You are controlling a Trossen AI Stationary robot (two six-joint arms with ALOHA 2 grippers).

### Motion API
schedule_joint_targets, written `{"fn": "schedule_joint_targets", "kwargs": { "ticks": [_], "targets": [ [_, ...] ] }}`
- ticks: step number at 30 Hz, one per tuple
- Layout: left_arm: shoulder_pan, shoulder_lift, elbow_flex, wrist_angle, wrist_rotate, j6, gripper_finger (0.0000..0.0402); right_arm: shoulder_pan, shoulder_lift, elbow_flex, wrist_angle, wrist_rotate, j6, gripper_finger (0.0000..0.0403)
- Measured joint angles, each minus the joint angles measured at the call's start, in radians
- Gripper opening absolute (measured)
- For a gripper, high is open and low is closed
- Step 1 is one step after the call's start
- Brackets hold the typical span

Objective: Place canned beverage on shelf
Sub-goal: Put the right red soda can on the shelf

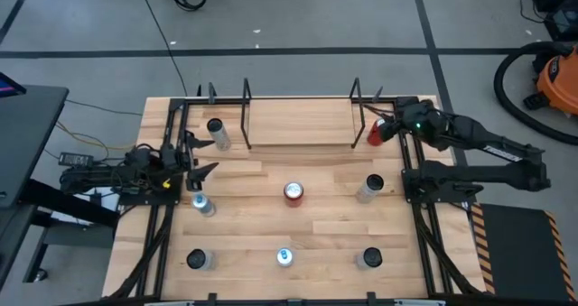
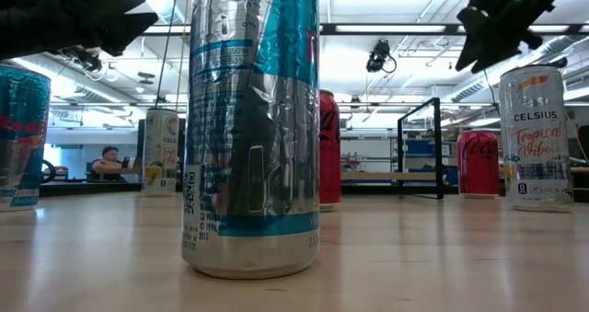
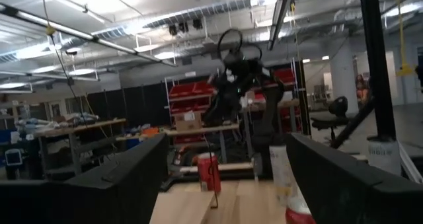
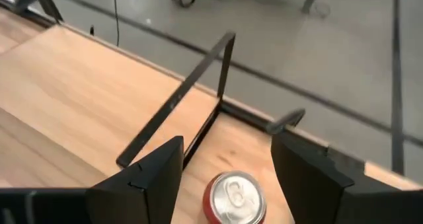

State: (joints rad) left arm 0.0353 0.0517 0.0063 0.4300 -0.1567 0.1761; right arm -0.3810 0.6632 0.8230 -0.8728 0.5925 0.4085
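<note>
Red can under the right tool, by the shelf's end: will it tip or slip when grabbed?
The red can stands upright on flat wood, so it probably stays put until touched. Its smooth round wall may slip between the open fingers of the right tool. Being tall and narrow, an off-centre nudge could topple it, then it would likely roll.

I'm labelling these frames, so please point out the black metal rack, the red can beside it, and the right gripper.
Black metal rod shelf (image 1: 247, 116), high view, left upright rods.
Red aluminium can (image 4: 232, 196), right wrist view, silver lid.
Right gripper (image 4: 228, 178), right wrist view, gap between open fingers above can.
</note>
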Motion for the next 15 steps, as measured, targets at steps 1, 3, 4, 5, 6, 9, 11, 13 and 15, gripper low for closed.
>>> {"fn": "schedule_joint_targets", "kwargs": {
  "ticks": [1, 3, 4, 5, 6, 9, 11, 13, 15],
  "targets": [
    [0.000, 0.000, 0.000, 0.012, 0.000, 0.000, 0.0316, -0.023, 0.008, 0.000, -0.002, -0.046, 0.001, 0.0238],
    [0.000, 0.000, 0.000, 0.024, 0.000, -0.002, 0.0316, -0.067, 0.023, 0.000, -0.012, -0.132, 0.009, 0.0238],
    [0.000, 0.000, 0.000, 0.022, 0.000, -0.006, 0.0316, -0.084, 0.028, 0.000, -0.015, -0.161, 0.017, 0.0238],
    [0.000, 0.000, 0.000, 0.020, 0.000, -0.008, 0.0316, -0.101, 0.031, 0.000, -0.014, -0.173, 0.025, 0.0238],
    [0.000, 0.000, 0.000, 0.019, 0.000, -0.008, 0.0316, -0.114, 0.033, 0.000, -0.013, -0.173, 0.036, 0.0238],
    [0.000, 0.000, 0.000, 0.003, 0.000, -0.044, 0.0316, -0.143, 0.033, 0.000, -0.013, -0.169, 0.043, 0.0238],
    [0.000, 0.000, 0.000, -0.001, 0.000, -0.067, 0.0316, -0.158, 0.034, 0.000, -0.016, -0.178, 0.045, 0.0238],
    [0.000, 0.000, 0.000, -0.011, 0.000, -0.079, 0.0316, -0.170, 0.040, 0.000, -0.035, -0.195, 0.066, 0.0238],
    [0.000, 0.000, 0.000, -0.009, 0.000, -0.079, 0.0316, -0.179, 0.053, 0.000, -0.062, -0.198, 0.104, 0.0238]
  ]
}}
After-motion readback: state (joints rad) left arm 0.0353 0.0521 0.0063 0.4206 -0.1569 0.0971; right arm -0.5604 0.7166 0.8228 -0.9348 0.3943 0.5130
